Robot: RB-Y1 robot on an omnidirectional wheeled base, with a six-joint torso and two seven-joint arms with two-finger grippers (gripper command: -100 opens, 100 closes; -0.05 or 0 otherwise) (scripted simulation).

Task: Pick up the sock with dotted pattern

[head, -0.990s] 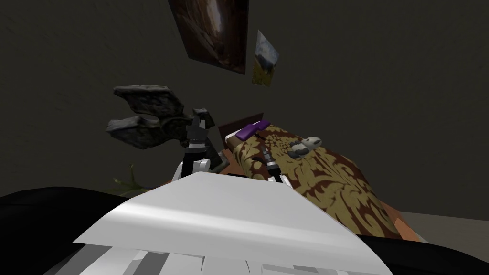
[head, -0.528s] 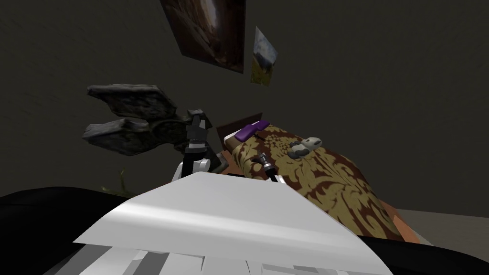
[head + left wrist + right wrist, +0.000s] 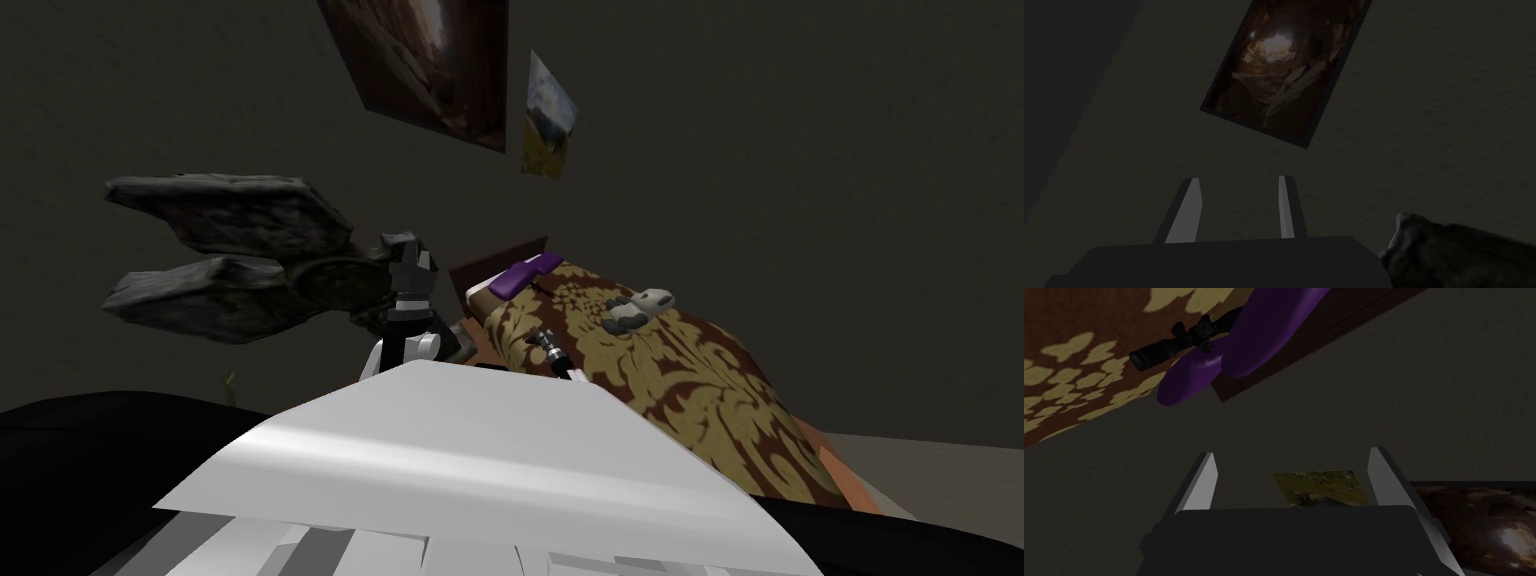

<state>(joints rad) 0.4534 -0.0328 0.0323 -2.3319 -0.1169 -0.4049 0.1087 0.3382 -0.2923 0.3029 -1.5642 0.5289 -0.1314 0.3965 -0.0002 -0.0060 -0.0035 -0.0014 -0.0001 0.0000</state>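
Observation:
The dotted sock [image 3: 635, 308], pale grey with darker blotches, lies crumpled on the brown and gold bedcover [image 3: 700, 380], to the right of both arms. My right gripper [image 3: 543, 340] is low over the bed's near edge, a good way short of the sock. In the right wrist view that gripper [image 3: 1294, 480] is open with nothing between its fingers [image 3: 1205, 485]. My left gripper [image 3: 408, 255] is raised left of the bed. In the left wrist view it [image 3: 1239, 210] holds its fingers [image 3: 1186, 212] apart with nothing between them.
Two purple pillows [image 3: 520, 273] lie at the bed's head against a dark headboard, with a black scope-like thing [image 3: 1179, 338] beside them. A dark grey rock-like shape [image 3: 230, 270] hangs beside the left gripper. A grey wall stands behind the bed.
The dark grey rock-like shape has slid left and looks larger. My left gripper has stayed in the same place in the view and my right gripper has drawn back a little. The sock has not moved.

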